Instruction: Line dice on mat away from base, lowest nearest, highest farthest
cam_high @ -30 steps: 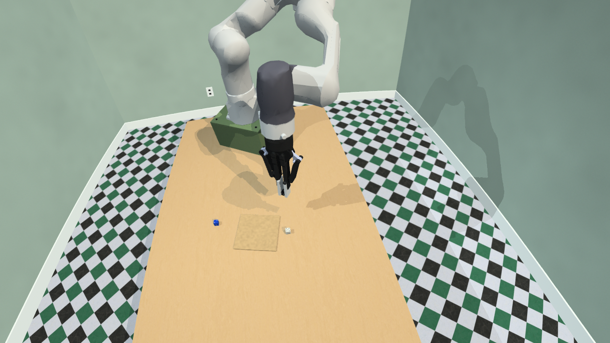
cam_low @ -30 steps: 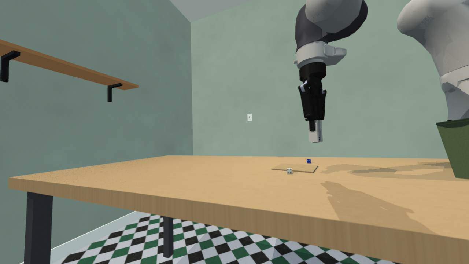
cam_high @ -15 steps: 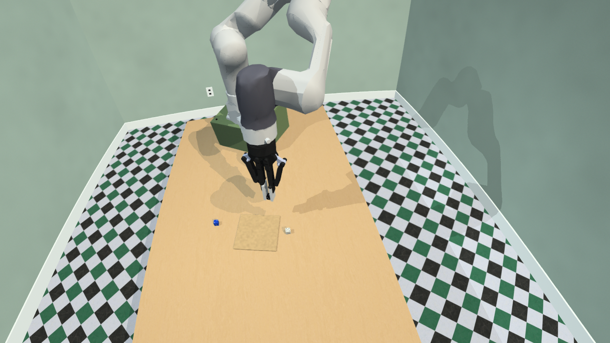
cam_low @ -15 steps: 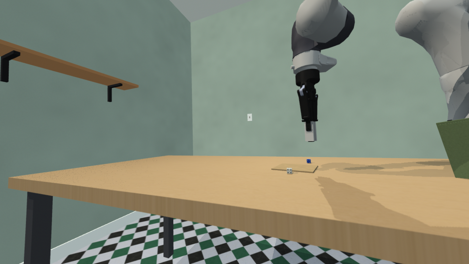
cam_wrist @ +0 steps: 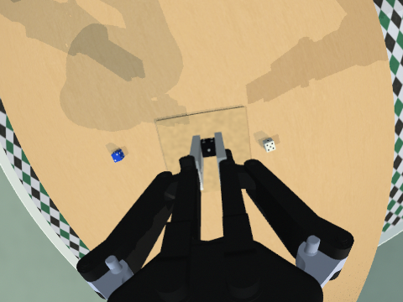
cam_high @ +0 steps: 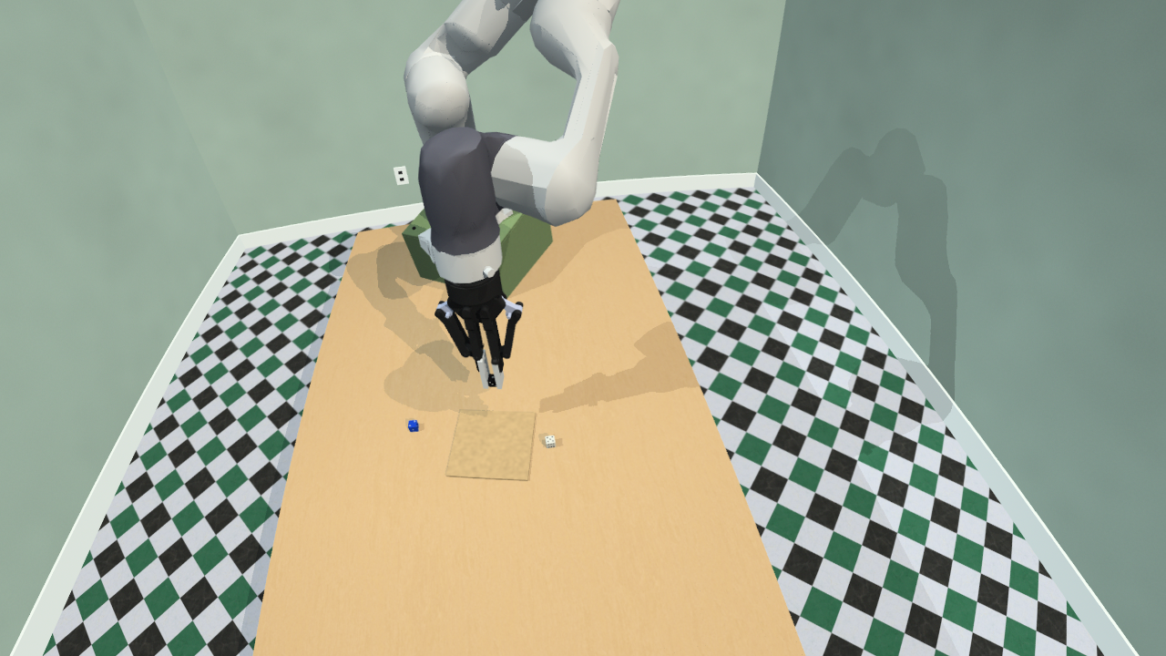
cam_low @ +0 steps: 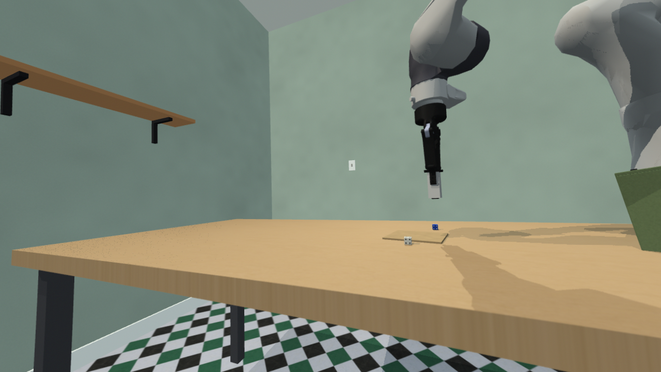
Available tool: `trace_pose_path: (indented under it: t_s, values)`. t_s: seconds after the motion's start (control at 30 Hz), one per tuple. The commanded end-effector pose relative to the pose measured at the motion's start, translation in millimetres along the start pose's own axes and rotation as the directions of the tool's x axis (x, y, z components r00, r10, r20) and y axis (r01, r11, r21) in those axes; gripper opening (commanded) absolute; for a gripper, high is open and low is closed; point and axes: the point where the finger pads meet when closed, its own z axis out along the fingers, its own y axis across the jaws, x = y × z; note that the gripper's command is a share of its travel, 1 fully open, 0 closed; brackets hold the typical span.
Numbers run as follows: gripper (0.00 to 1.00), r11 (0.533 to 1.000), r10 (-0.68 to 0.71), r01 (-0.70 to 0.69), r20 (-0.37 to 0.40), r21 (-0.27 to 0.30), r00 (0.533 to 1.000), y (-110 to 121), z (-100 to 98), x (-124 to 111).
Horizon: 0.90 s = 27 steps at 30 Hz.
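Observation:
My gripper hangs high above the table, shut on a black die that sits between the fingertips; the gripper also shows in the side view. Below it lies the tan square mat, flat on the table, also in the wrist view. A blue die rests on the table left of the mat, also in the wrist view. A white die rests on the table just right of the mat, also in the wrist view. No die lies on the mat.
The green robot base stands at the far end of the long wooden table. A wall shelf hangs to the side, away from the table. The floor around is checkered.

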Motion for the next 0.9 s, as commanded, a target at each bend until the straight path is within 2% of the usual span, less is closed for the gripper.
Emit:
trace_pose_path:
  t_s: [0.0,0.13,0.63,0.87]
  values:
    - [0.07,0.986,-0.169,0.169,0.012,-0.008,0.986,-11.1,-1.1,-4.8]
    - [0.07,0.976,-0.217,0.217,0.012,-0.007,0.976,-20.1,-1.4,-7.3]
    - [0.07,0.976,-0.219,0.219,0.012,-0.007,0.976,-20.5,-0.9,-7.5]
    - [0.07,0.976,-0.219,0.22,0.012,-0.008,0.976,-20.5,11.8,-7.8]
